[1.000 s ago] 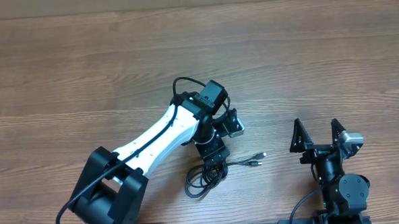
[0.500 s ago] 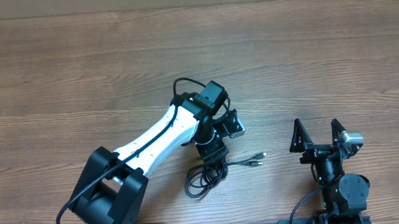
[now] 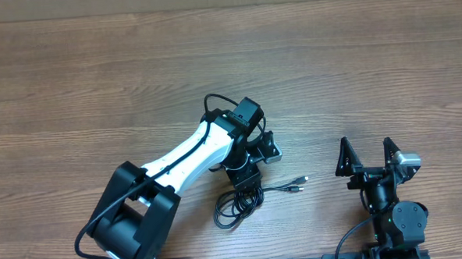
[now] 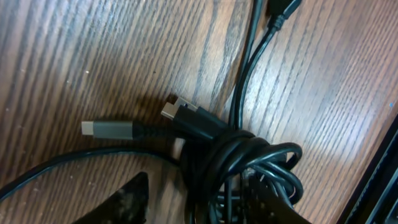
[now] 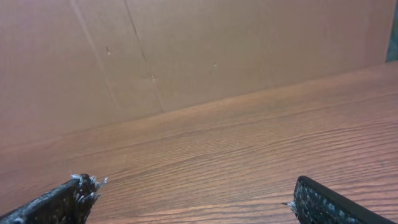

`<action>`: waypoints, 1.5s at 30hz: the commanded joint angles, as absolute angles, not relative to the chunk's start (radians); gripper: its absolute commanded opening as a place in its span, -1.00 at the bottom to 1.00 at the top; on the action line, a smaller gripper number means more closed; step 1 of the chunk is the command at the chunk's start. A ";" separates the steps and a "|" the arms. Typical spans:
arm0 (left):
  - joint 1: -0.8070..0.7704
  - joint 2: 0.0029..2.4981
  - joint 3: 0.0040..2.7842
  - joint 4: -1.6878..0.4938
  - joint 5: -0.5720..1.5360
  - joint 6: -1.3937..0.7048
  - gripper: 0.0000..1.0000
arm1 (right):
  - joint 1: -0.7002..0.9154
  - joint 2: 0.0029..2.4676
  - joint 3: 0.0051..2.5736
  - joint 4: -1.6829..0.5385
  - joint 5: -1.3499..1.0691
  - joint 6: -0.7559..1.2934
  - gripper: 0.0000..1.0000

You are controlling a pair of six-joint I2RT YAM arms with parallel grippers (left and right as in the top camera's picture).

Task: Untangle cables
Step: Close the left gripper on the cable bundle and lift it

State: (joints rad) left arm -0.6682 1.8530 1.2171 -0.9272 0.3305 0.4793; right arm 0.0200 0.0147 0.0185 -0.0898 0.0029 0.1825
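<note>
The cables [image 3: 238, 203] lie as a small black coil near the table's front, with two plug ends [image 3: 297, 185] trailing to the right. My left gripper [image 3: 245, 176] is down over the top of the coil. In the left wrist view the knotted coil [image 4: 236, 155] sits between the gripper [image 4: 202, 208] fingers; the left finger [image 4: 130, 199] stands a little clear of it, and the jaws are partly open around it. A silvery plug [image 4: 106, 129] and a black plug [image 4: 177, 109] stick out to the left. My right gripper [image 3: 365, 156] is wide open and holds nothing.
The wooden table [image 3: 96, 73] stretches far to the left and back. In the right wrist view the open gripper [image 5: 196, 202] looks over bare wood toward a brown cardboard wall [image 5: 186, 50]. The right arm's base [image 3: 395, 216] stands at the front right.
The left gripper's jaws have narrowed around the coil and its arm has shifted slightly. The cables and the right arm have not moved.
</note>
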 commanded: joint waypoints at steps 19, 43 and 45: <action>-0.675 1.909 1.287 -1.039 0.355 0.490 -0.92 | 0.015 0.004 0.008 -0.084 -0.001 0.178 1.00; -0.675 1.539 1.528 -1.121 0.277 0.585 -0.91 | 0.015 0.004 0.008 -0.077 0.075 0.170 1.00; -0.675 1.505 1.528 -1.118 0.277 0.584 -0.92 | 0.015 0.004 0.008 -0.076 0.074 0.170 1.00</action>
